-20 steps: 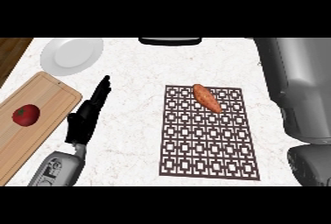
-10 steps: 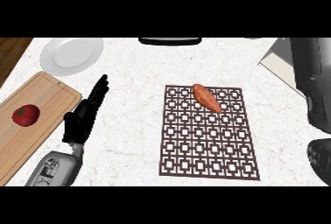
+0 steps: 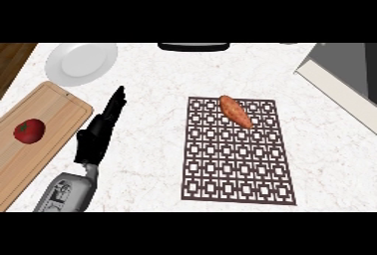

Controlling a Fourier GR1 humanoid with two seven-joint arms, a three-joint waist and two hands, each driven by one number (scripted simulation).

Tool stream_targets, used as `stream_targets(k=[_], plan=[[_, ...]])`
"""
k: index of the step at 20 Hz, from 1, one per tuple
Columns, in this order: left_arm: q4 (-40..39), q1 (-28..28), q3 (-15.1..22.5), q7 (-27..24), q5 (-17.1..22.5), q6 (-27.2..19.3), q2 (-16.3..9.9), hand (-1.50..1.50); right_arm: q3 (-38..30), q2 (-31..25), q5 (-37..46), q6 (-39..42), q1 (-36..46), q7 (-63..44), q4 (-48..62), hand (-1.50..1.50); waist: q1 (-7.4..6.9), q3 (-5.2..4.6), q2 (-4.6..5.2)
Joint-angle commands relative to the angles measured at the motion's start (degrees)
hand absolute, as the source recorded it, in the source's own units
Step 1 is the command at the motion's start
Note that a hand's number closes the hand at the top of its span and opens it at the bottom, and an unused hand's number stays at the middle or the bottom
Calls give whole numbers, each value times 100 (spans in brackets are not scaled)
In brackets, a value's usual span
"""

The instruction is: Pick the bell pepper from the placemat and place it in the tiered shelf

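An orange, elongated vegetable [image 3: 236, 111] lies slanted at the far end of a dark lattice placemat [image 3: 237, 164]; it looks more like a sweet potato than a bell pepper. My left hand [image 3: 98, 137] rests open on the counter left of the placemat, fingers straight and pointing away, touching nothing. A grey shelf with a pale edge [image 3: 344, 74] stands at the far right corner. My right hand does not show in the head view.
A wooden cutting board [image 3: 55, 112] with a red tomato [image 3: 29, 130] lies at the left. A white plate [image 3: 81, 63] sits at the far left, and a black rounded object [image 3: 194, 46] at the far edge.
The grey right arm that filled the right side has drawn out of view, uncovering the shelf. The left hand and the vegetable have stayed put.
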State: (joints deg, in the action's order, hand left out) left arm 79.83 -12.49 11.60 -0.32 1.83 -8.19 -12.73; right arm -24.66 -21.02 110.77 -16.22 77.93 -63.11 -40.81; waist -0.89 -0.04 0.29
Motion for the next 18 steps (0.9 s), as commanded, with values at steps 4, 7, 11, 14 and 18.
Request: stream_targets(k=[4, 7, 11, 14, 18], plan=[[268, 119, 124, 213, -231, -169, 161, 0, -88, -373, 228, -204, -213, -442, 457, 150, -21, 4, 5], [582, 396, 51, 138, -81, 141, -58, 0, -111, -714, 207, -500, -139, 126, 1061, 150, -135, 6, 27], [234, 95, -58, 158, -146, 95, 61, 0, -88, -694, 198, -987, -462, 0, 867, 150, -37, 5, 16], [292, 192, 47, 49, -198, 48, 119, 0, -538, -795, -390, -2230, -540, 398, 429, 150, -89, 27, 49], [164, 218, -244, -61, 28, 385, -151, 0, -664, -794, -662, -2719, -782, 645, 473, 150, -31, 10, 21]])
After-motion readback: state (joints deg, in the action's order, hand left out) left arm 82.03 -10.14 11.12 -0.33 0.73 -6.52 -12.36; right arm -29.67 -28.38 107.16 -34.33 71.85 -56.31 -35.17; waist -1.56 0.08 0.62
